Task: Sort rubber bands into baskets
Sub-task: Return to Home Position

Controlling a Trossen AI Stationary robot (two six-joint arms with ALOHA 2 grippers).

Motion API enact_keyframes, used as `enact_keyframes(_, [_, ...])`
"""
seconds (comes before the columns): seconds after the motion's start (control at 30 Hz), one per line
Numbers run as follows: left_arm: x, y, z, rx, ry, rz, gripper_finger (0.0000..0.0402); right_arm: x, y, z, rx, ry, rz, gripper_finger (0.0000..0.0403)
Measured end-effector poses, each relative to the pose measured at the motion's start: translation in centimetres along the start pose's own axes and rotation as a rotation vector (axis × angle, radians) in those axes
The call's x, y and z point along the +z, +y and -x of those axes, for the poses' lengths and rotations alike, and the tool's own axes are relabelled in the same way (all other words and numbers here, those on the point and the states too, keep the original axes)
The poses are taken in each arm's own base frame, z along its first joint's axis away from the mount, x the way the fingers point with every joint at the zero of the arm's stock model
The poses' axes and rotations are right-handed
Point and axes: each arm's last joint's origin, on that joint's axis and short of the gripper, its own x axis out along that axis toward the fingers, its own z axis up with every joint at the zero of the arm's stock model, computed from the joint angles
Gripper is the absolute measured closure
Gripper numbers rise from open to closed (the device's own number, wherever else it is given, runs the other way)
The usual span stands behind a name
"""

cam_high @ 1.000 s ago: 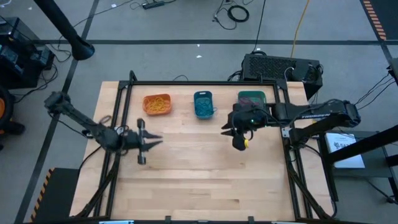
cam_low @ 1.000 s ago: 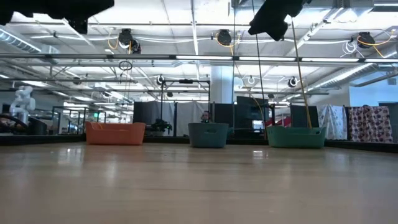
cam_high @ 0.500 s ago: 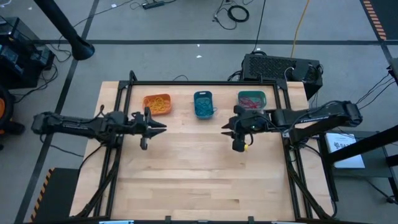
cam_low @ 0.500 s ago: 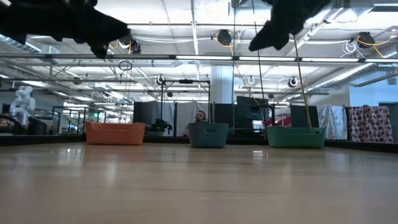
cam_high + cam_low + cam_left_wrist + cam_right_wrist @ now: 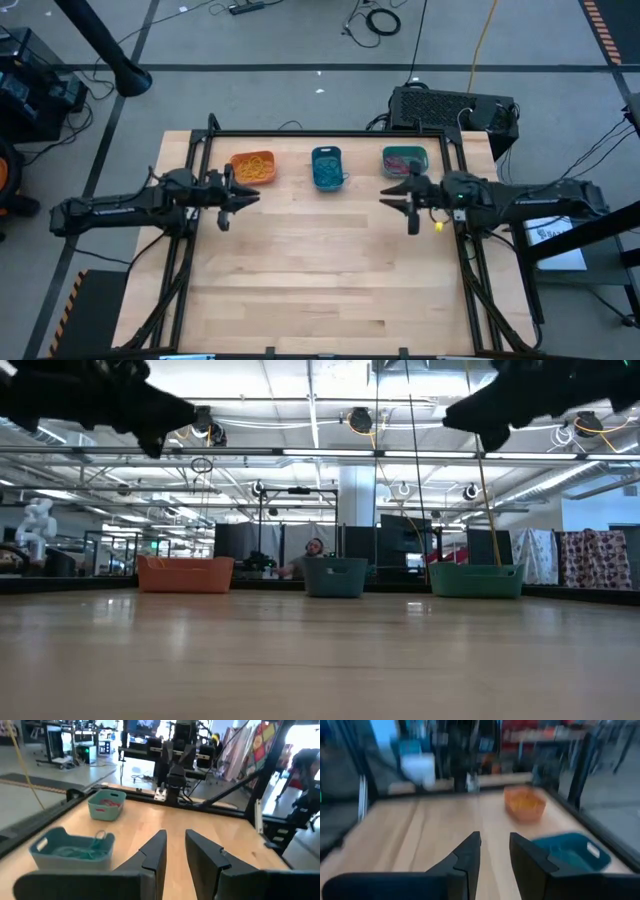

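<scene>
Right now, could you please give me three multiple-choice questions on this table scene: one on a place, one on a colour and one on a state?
1. Which basket stands in the middle of the row? A orange; B blue; C teal.
2. What colour are the rubber bands in the teal basket? A blue; B orange-yellow; C red.
3. What does the right hand hold? A nothing; B a red band; C a basket.

Answers:
1 B: the blue basket sits between the orange basket and the teal one.
2 C: they show red from above.
3 A: the right wrist view shows it open and empty.
</scene>
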Motion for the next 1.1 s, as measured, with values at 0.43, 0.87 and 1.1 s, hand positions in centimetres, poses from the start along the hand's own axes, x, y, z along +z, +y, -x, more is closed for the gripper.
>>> enact_keyframes(0.43, [-7.0,0.8,0.4,0.093,-0.017,0.099,0.0325,-8.1,-0.7,1.0,-0.007,-0.156,-0.082,0.0305])
enact_keyframes(0.87, [-6.7,0.3,1.7,0.025,-0.045,0.066,0.0325,-9.3,-1.1,3.1,-0.074,-0.085,-0.014,0.0305])
enact_keyframes(1.1, [-5.7,0.0,2.9,0.011,-0.179,0.019,0.0325,-10.7,-1.2,4.3,-0.053,-0.133,-0.001,0.0305])
